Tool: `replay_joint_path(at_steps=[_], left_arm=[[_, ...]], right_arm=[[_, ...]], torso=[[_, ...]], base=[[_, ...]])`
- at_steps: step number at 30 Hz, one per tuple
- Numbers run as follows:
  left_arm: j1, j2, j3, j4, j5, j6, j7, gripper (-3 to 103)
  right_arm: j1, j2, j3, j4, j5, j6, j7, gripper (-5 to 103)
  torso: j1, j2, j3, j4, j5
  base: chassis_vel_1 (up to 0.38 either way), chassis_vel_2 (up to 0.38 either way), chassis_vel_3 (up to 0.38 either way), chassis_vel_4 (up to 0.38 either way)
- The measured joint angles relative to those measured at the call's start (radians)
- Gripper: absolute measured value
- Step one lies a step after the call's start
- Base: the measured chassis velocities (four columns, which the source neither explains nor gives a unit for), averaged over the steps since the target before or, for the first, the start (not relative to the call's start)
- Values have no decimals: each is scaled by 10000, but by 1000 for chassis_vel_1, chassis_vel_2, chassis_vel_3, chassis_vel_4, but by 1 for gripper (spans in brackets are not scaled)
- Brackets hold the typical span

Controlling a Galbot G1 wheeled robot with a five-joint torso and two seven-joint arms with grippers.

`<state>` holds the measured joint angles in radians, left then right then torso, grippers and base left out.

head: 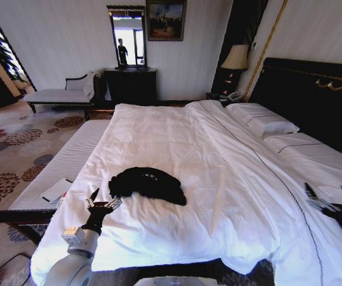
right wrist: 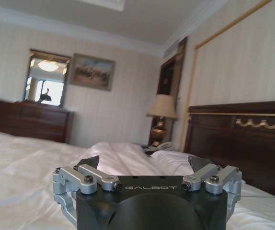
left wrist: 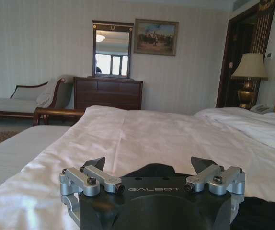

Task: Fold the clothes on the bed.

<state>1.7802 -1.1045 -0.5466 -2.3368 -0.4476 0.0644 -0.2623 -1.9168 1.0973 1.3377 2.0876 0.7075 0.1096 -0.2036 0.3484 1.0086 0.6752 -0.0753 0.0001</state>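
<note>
The clothes, a crumpled black T-shirt (head: 148,183), lie near the front left part of the white bed (head: 207,149). My left gripper (head: 103,199) hovers just left of the shirt over the bed's edge, open and holding nothing. In the left wrist view the open left gripper (left wrist: 149,165) faces the dark cloth (left wrist: 149,171) close ahead. My right gripper (head: 332,198) is at the far right over the bed, open and well away from the shirt. The right wrist view has the right gripper (right wrist: 144,162) open above the sheets, pointing toward the pillows.
A white-cushioned bench (head: 64,164) stands along the bed's left side with a white card (head: 56,190) on it. A dark dresser (head: 130,84) with a mirror, a chaise (head: 61,94) and a lamp (head: 236,59) line the far wall. The tall dark headboard (head: 314,95) is on the right.
</note>
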Motion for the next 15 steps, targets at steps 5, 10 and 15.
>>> replay_joint_path(at_steps=[5, 10, 15], left_arm=[[-45, -87, 68, 66, 122, 5, -8, 100], [-9, -86, 50, 55, 139, 4, 22, 100], [-9, -45, 48, 44, 180, -17, 45, 100]], right_arm=[[475, -564, -301, -721, -192, -110, 12, 100], [616, -725, -380, -969, -219, 12, -319, 100], [734, -292, -684, -909, -533, 199, -521, 100]], torso=[[0, 0, 0, 2, 1], [0, -1, -1, 1, 1], [0, 0, -2, 1, -3]], base=[[0, 0, 0, 0], [0, 0, 0, 0], [0, 0, 0, 0]])
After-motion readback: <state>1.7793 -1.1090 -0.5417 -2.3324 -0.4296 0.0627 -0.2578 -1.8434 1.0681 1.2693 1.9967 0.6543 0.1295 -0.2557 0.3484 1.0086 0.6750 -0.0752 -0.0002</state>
